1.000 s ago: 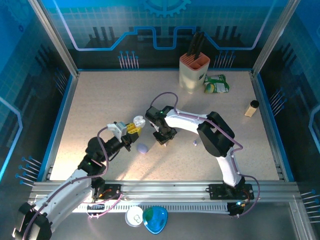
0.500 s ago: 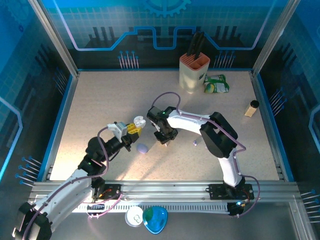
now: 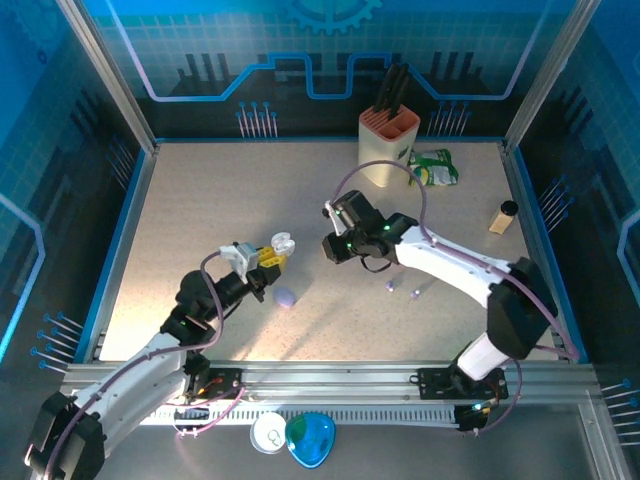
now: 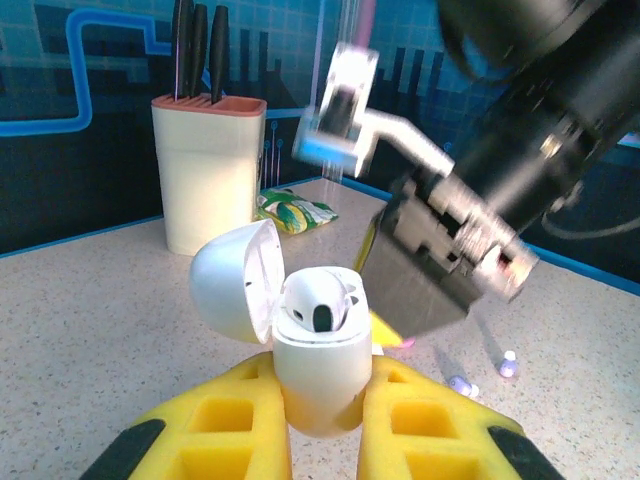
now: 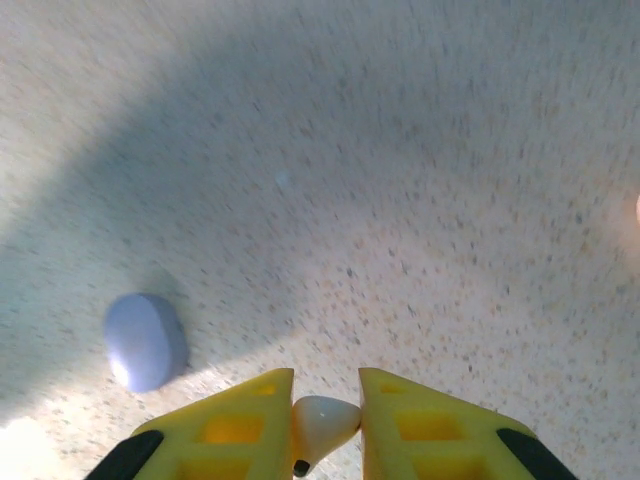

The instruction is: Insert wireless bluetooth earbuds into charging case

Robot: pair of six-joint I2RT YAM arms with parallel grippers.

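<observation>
My left gripper (image 4: 322,425) is shut on a white charging case (image 4: 318,365), held upright with its lid (image 4: 228,280) swung open to the left. One white earbud (image 4: 318,298) sits in the case. In the top view that case (image 3: 281,243) is just left of my right gripper (image 3: 335,247). The right gripper (image 5: 326,420) is shut on another white earbud (image 5: 322,422), raised above the table. Two lilac earbuds (image 3: 390,286) (image 3: 415,293) lie on the table to its right. A closed lilac case (image 3: 286,297) lies below the left gripper (image 3: 270,260).
A knife block (image 3: 388,145) stands at the back with a green packet (image 3: 433,167) beside it. A small bottle (image 3: 503,216) is near the right wall. A white lid (image 3: 268,432) and a blue-green object (image 3: 310,438) lie in front of the arm bases.
My right gripper has lifted off the table with the white earbud and shifted up, its arm stretching out. The left arm has stayed almost still with the case.
</observation>
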